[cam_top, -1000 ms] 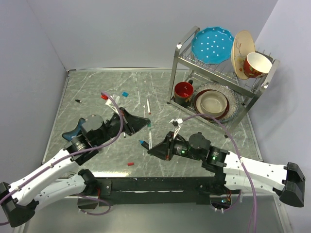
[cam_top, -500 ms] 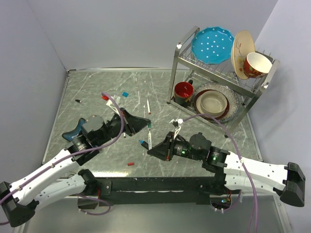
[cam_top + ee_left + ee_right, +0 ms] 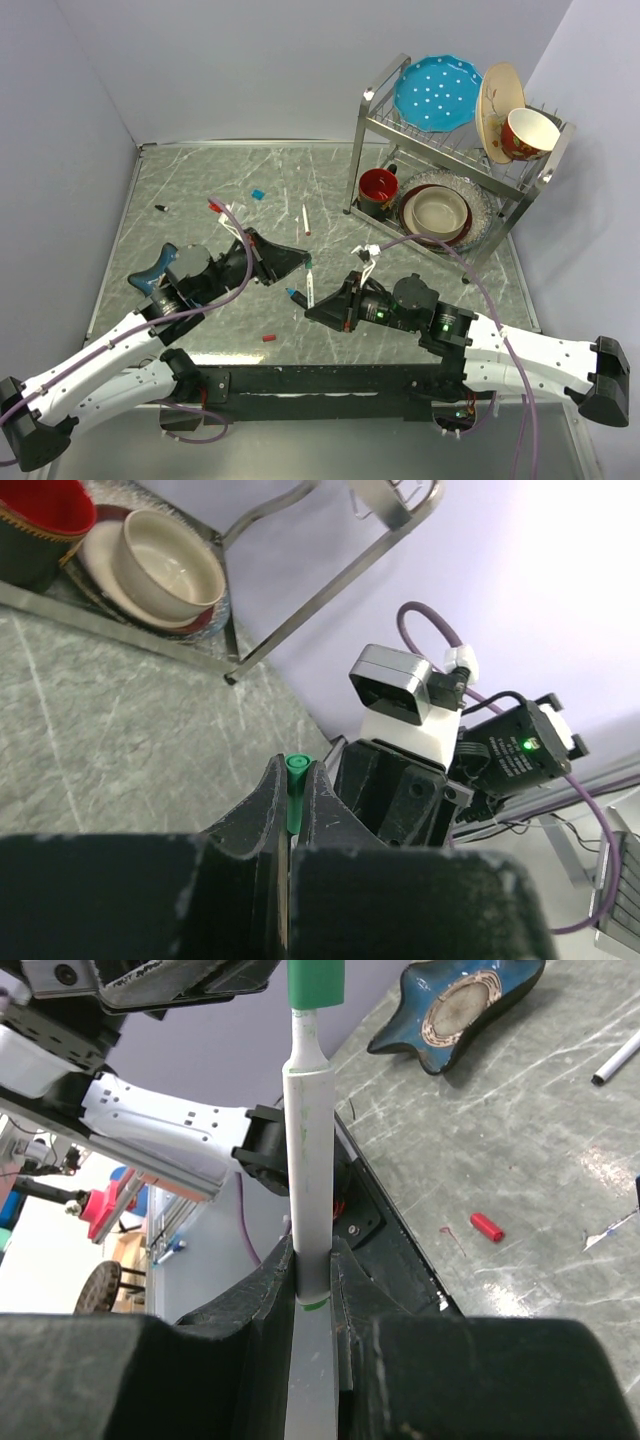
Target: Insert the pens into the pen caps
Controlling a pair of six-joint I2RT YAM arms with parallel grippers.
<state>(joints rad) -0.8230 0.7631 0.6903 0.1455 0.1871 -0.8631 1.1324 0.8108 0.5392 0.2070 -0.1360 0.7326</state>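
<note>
The grey marbled bench (image 3: 200, 170) stands between pale lilac walls, with a dish rack (image 3: 455, 150) at its far right corner. Near the middle, the left pincer (image 3: 301, 256) is clenched on the green cap (image 3: 308, 260). The right pincer (image 3: 312, 311) grasps the green pen (image 3: 310, 288). The right wrist view shows that cap over the pen's tip, which is unclear from overhead. Only the overhead view shows the blue cap (image 3: 258, 193) and black cap (image 3: 160, 207) lying loose toward the far left corner.
</note>
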